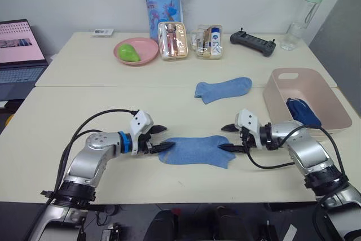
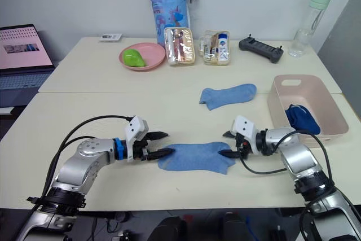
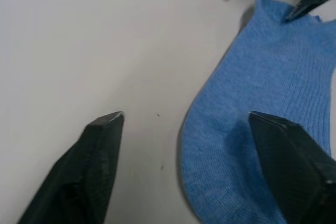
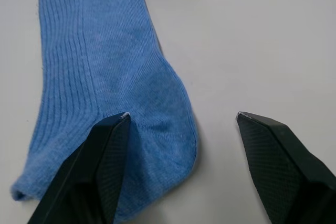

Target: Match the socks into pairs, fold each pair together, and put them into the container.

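Observation:
A sky blue sock (image 1: 196, 150) lies flat near the front edge of the table. My left gripper (image 1: 165, 137) is open at the sock's left end, one finger (image 3: 286, 150) over the fabric and the other on bare table. My right gripper (image 1: 224, 137) is open at the right end, one finger (image 4: 107, 140) resting over the sock (image 4: 94, 77). A second sky blue sock (image 1: 223, 89) lies farther back at mid-table. The pale pink container (image 1: 275, 95) stands at the right and holds dark blue socks (image 1: 303, 111) bundled together.
Along the back stand a pink plate (image 1: 137, 51) with a green object, two clear pouches (image 1: 173, 40), a blue patterned bag (image 1: 162, 4), a black controller (image 1: 252, 42) and a water bottle (image 1: 304, 15). A laptop (image 1: 20, 55) sits at far left.

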Tool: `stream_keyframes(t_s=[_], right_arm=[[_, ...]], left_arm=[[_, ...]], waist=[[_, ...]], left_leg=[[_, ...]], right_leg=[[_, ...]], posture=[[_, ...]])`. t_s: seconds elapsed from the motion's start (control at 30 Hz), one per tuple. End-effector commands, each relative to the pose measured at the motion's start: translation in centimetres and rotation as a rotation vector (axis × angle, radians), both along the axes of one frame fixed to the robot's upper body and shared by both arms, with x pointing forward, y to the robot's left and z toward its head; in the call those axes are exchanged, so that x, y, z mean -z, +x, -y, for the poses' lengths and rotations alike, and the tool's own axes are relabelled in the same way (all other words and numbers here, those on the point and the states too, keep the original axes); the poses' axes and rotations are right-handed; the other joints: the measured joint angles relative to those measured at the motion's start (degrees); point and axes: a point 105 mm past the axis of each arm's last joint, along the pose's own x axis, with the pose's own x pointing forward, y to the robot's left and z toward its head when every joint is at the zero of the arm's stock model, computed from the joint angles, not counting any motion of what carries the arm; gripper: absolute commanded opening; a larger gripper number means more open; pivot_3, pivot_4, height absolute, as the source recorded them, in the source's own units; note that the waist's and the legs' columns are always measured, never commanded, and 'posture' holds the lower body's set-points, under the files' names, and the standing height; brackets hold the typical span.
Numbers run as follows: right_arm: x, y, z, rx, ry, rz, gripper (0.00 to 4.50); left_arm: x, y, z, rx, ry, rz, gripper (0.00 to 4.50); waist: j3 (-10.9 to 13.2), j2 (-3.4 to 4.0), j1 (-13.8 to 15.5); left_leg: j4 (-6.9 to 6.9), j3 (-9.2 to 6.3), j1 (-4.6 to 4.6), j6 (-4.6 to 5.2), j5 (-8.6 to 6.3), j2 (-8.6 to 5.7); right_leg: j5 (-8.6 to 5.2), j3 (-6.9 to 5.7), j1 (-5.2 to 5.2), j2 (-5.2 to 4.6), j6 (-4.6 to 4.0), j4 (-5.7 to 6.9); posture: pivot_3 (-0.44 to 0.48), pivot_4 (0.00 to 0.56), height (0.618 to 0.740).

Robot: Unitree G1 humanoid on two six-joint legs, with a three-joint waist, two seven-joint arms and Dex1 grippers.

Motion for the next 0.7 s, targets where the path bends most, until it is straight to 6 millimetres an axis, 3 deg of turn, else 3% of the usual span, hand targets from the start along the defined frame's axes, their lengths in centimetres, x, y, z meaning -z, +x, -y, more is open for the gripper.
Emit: stream_keyframes(t_s=[0.03, 0.07, 0.17, 0.4, 0.53, 0.63, 0.7], right_arm=[[-0.8, 0.3, -0.3, -0.035, 0.001, 0.046, 3.48], [-0.8, 0.4, -0.3, -0.033, 0.007, 0.047, 3.48], [-1.3, 0.1, -0.5, -0.044, 0.029, 0.042, 2.53], [-2.2, -0.1, -0.6, -0.059, 0.055, 0.057, 0.01], [-4.3, 0.3, -0.6, -0.052, 0.086, 0.108, 0.00], [-4.9, 0.5, -0.6, -0.046, 0.094, 0.126, 0.00], [-6.9, 1.4, -0.7, -0.035, 0.105, 0.218, 0.00]], left_arm=[[0.8, -0.3, -0.4, 0.030, 0.078, -0.011, 4.21], [0.8, -0.3, -0.4, 0.036, 0.084, 0.000, 4.21], [-0.1, -0.6, -0.3, 0.047, 0.043, 0.011, 3.63], [-1.3, -1.0, -0.7, 0.036, -0.012, -0.001, 1.39], [-2.6, -0.3, -0.9, 0.012, -0.019, 0.064, 0.07], [-3.2, -0.1, -0.9, 0.011, -0.027, 0.087, 0.03], [-5.6, 1.0, -0.8, -0.012, -0.059, 0.204, 0.03]], waist=[[0.0, 0.00, 0.0], [0.0, 0.00, 0.0], [0.0, 0.00, 0.0], [0.0, 0.00, 0.0], [0.0, 0.00, 0.0], [0.0, 0.00, 0.0], [0.0, 0.00, 0.0]], left_leg=[[0.00, 0.01, 0.01, 0.00, 0.00, 0.00], [0.00, 0.01, 0.01, 0.00, 0.00, 0.00], [0.00, 0.01, 0.03, 0.00, 0.00, 0.01], [0.00, -0.01, 0.02, 0.00, 0.00, 0.01], [0.00, -0.01, 0.01, 0.00, 0.00, 0.01], [0.00, -0.01, 0.02, 0.00, 0.00, 0.01], [0.00, -0.01, 0.01, 0.00, 0.00, 0.01]], right_leg=[[0.00, 0.01, 0.00, 0.00, 0.00, 0.00], [0.00, 0.02, 0.00, 0.00, 0.00, 0.00], [0.00, 0.02, 0.01, 0.00, 0.00, 0.01], [0.00, 0.01, 0.01, 0.00, 0.00, 0.01], [0.00, 0.01, 0.00, -0.01, 0.00, 0.01], [0.00, 0.01, 0.00, -0.01, 0.00, 0.01], [0.00, 0.01, 0.00, -0.01, 0.00, 0.00]], posture=[[0.000, 0.150, 0.740], [0.000, 0.150, 0.740], [0.000, 0.150, 0.740], [0.000, 0.150, 0.740], [0.000, 0.150, 0.740], [0.000, 0.150, 0.740], [0.000, 0.150, 0.740]])
